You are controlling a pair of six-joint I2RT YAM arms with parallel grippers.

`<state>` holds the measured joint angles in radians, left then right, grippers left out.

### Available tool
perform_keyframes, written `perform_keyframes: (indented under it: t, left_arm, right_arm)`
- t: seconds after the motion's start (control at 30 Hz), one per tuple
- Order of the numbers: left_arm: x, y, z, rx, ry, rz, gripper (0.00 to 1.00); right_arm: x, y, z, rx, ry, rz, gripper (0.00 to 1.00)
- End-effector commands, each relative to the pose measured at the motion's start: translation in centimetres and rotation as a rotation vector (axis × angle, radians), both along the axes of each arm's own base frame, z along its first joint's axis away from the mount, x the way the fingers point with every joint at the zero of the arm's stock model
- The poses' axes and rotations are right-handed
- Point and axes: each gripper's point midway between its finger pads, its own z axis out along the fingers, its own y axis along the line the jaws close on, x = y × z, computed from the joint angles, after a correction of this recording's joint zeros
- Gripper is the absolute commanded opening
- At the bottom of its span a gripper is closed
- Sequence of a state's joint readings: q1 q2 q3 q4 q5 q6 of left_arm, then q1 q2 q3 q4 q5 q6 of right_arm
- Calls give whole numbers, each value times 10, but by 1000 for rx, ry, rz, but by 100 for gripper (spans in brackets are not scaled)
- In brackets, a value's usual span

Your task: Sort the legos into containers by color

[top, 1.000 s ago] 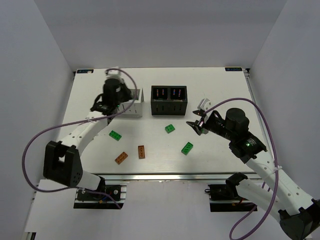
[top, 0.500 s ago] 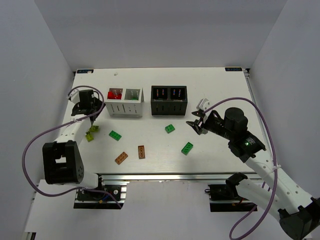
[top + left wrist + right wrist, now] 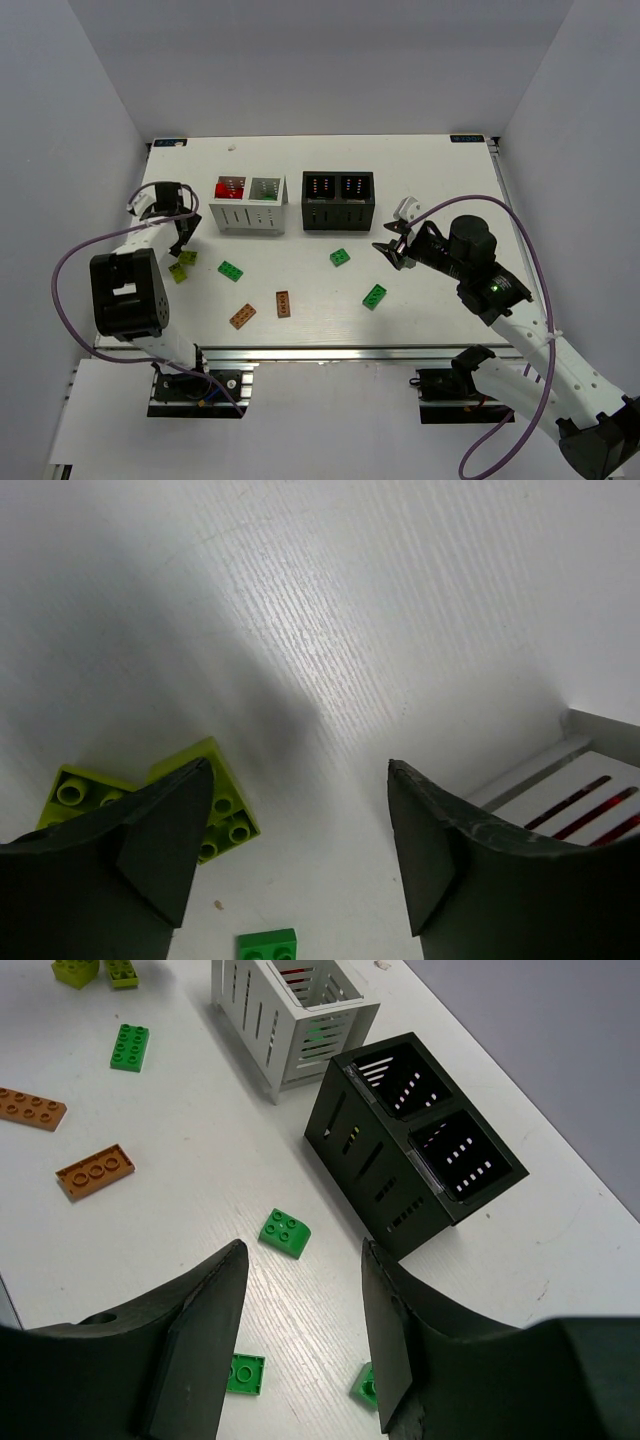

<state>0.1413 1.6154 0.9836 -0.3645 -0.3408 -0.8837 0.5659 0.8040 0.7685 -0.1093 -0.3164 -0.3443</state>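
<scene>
My left gripper (image 3: 182,232) hovers open and empty at the table's left side, left of the white container (image 3: 248,214). In the left wrist view the left gripper (image 3: 298,770) has bare table between its fingers. Two yellow-green legos (image 3: 215,800) (image 3: 75,795) lie by the left finger, and a green lego (image 3: 268,945) lies below. My right gripper (image 3: 388,250) is open and empty, right of a green lego (image 3: 340,257). In the right wrist view the right gripper (image 3: 303,1245) hangs above that green lego (image 3: 285,1232). The black container (image 3: 338,213) stands mid-back.
Other green legos (image 3: 231,270) (image 3: 375,296) and two brown-orange legos (image 3: 283,303) (image 3: 242,316) lie toward the front. The yellow-green pair (image 3: 182,265) lies front-left. Red shows in the white container's left compartment (image 3: 230,187). Walls enclose the table on three sides.
My left arm has swung from above the white container out to the table's left side, uncovering that container. The right arm has not moved.
</scene>
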Motion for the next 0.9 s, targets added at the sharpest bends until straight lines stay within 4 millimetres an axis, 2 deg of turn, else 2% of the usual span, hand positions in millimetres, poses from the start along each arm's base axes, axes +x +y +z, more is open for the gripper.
perform_keyframes:
  t: [0.0, 0.13, 0.57, 0.77, 0.87]
  left_arm:
    - [7, 5, 6, 10, 10, 7, 81]
    - [5, 2, -2, -4, 43, -3, 85]
    - [-4, 0, -8, -1, 89, -20, 89]
    - [-12, -19, 1, 21, 93, -72, 90]
    - [-22, -26, -3, 15, 100, -94, 91]
  right_arm:
    - [-2, 1, 10, 27, -35, 7, 55]
    - [-2, 1, 12, 28, -39, 5, 55]
    - [-2, 0, 12, 27, -44, 4, 56]
    - [-3, 0, 12, 28, -45, 7, 56]
    - [-3, 1, 12, 29, -45, 10, 56]
